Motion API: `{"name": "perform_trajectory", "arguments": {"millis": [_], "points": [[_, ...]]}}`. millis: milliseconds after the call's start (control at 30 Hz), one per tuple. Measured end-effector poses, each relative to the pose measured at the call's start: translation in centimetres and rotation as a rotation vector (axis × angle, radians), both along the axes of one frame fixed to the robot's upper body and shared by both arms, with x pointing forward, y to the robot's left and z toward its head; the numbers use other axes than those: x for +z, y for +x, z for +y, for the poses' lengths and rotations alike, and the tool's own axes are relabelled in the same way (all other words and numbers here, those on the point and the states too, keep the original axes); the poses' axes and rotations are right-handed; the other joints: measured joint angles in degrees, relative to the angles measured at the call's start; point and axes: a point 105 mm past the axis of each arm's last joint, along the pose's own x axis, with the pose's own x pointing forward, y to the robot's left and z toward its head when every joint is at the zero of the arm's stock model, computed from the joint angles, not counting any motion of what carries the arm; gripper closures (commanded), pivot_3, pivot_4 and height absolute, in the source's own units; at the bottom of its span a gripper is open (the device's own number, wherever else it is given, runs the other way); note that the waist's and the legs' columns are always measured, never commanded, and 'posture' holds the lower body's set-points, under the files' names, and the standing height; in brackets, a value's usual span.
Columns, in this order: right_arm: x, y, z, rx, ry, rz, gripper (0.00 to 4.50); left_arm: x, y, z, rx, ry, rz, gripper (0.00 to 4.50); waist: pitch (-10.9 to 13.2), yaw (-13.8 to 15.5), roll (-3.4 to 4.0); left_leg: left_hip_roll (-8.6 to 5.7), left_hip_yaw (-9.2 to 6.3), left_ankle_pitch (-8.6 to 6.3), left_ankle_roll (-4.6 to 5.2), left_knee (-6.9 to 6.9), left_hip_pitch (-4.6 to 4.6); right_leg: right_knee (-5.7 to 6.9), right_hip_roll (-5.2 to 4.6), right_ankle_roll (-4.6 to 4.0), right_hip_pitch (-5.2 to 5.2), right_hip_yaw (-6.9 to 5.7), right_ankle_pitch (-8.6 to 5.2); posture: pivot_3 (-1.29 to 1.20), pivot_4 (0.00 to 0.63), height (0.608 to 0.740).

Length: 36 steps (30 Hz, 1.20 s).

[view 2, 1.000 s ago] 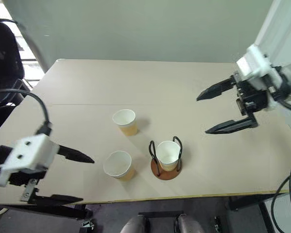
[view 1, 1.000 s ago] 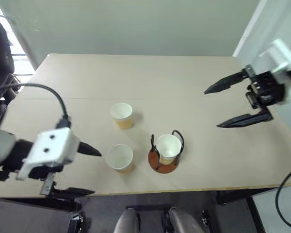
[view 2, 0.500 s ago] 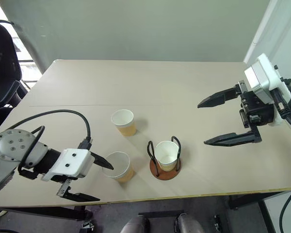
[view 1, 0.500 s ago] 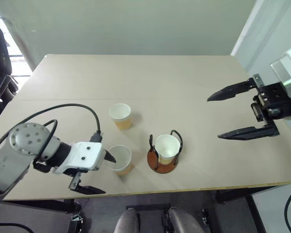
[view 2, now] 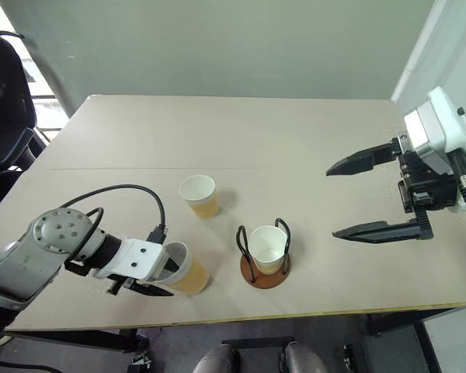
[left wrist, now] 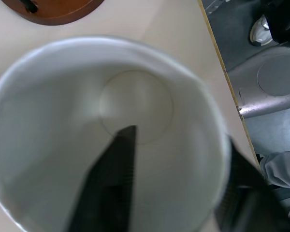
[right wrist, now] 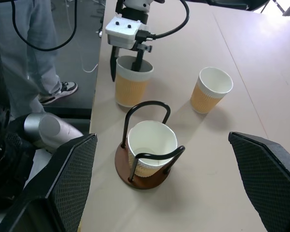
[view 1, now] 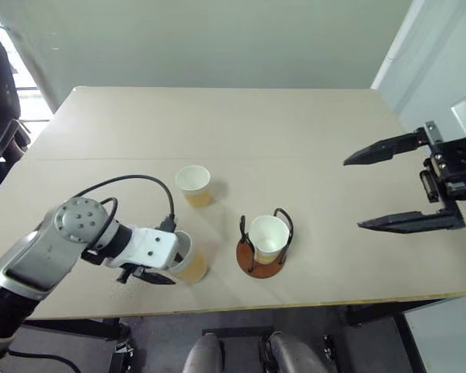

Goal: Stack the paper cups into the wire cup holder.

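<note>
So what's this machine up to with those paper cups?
It is stacking paper cups into a wire cup holder, where one cup already sits. The left gripper pinches the wall of a second cup near the table's front edge, one finger inside, one outside. A third cup stands alone. The right gripper hangs open, holding nothing.

Wire cup holder [view 1: 262, 259] near the counter's [view 1: 295, 132] front edge, one cup [view 1: 268, 235] inside it. Second cup [view 1: 191, 264] just left of the holder, my left hand [view 1: 171, 263] straddling its wall. Third cup [view 1: 194, 185] behind that. My right hand [view 1: 408, 185] far right, above the counter.
</note>
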Motion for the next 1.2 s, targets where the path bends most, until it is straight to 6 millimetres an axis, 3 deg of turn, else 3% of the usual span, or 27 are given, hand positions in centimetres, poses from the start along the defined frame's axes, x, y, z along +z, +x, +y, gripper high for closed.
{"name": "perform_trajectory", "arguments": {"millis": [67, 267, 400, 500, 633, 700, 767, 933, 1200], "points": [[0.1, -0.1, -0.1, -0.007, 0.003, -0.005, 0.0, 0.2, -0.1, -0.3, -0.014, -0.016, 0.007, 4.46, 0.0, 0.0, 0.0, 0.0, 0.0, -0.03, 0.06, 0.02, 0.0, 0.0, 0.0, 0.02, 0.01, 0.0, 0.0, 0.0, 0.15, 0.74], [0.1, -0.2, -0.1, -0.009, 0.004, -0.006, 0.0, 1.4, -1.2, -1.3, -0.016, -0.092, 0.113, 4.49, 0.0, 0.0, -0.01, -0.01, 0.01, -0.05, 0.09, 0.06, -0.03, 0.01, 0.0, 0.13, 0.03, 0.01, -0.04, 0.0, 0.15, 0.74], [0.1, -0.2, -0.3, -0.036, 0.007, -0.015, 0.0, 4.4, -1.4, -1.5, -0.012, -0.138, 0.126, 4.49, 0.0, 0.2, -0.01, -0.01, 0.0, -0.06, 0.1, 0.13, -0.04, 0.05, 0.0, 0.15, 0.05, 0.01, -0.04, 0.0, 0.15, 0.74], [0.4, -0.3, -0.5, -0.053, 0.009, -0.029, 0.0, 8.1, -0.1, -2.0, -0.035, -0.189, 0.036, 4.49, 0.0, 0.6, 0.0, -0.02, -0.04, -0.05, 0.13, 0.28, -0.05, 0.11, 0.0, 0.2, 0.1, 0.01, -0.02, 0.0, 0.15, 0.74], [0.6, -0.5, -0.7, -0.068, 0.0, -0.051, 0.0, 17.2, 3.1, -2.6, -0.081, -0.281, -0.265, 4.49, -0.1, 1.1, 0.17, -0.05, -0.15, -0.14, 0.45, 0.73, -0.41, 0.02, -0.03, 0.25, -0.01, -0.02, 0.16, 0.0, 0.15, 0.74], [0.7, -0.5, -0.7, -0.076, -0.001, -0.06, 0.0, 19.1, 3.9, -3.5, -0.135, -0.292, -0.33, 4.49, -0.2, 1.0, 0.53, -0.21, -0.06, -0.28, 0.69, 0.89, -0.43, -0.01, -0.22, 0.47, 0.04, 0.04, 0.15, 0.0, 0.15, 0.74], [0.8, -0.4, -0.8, -0.085, 0.001, -0.07, 0.0, 19.2, 4.5, -4.8, -0.197, -0.292, -0.326, 4.49, -0.2, 1.0, 0.63, -0.37, -0.05, -0.28, 0.78, 0.93, -0.5, -0.04, -0.34, 0.65, 0.01, 0.14, 0.17, 0.0, 0.15, 0.74], [1.2, -0.8, -1.3, -0.13, -0.006, -0.095, 0.0, 16.7, 4.4, -9.2, -0.422, -0.255, -0.202, 4.49, -0.2, 1.1, 0.64, -0.6, -0.02, -0.45, 1.1, 1.13, -0.8, -0.11, -0.56, 1.17, -0.06, 0.23, 0.11, 0.0, 0.15, 0.74], [1.2, -1.8, -1.9, -0.227, -0.009, -0.107, 0.0, 16.0, 2.7, -12.5, -0.623, -0.223, -0.111, 4.49, -0.2, 1.2, 0.72, -0.84, 0.16, -0.65, 1.42, 1.29, -0.97, -0.28, -0.86, 1.68, -0.04, 0.3, -0.2, 0.0, 0.15, 0.74]]}}
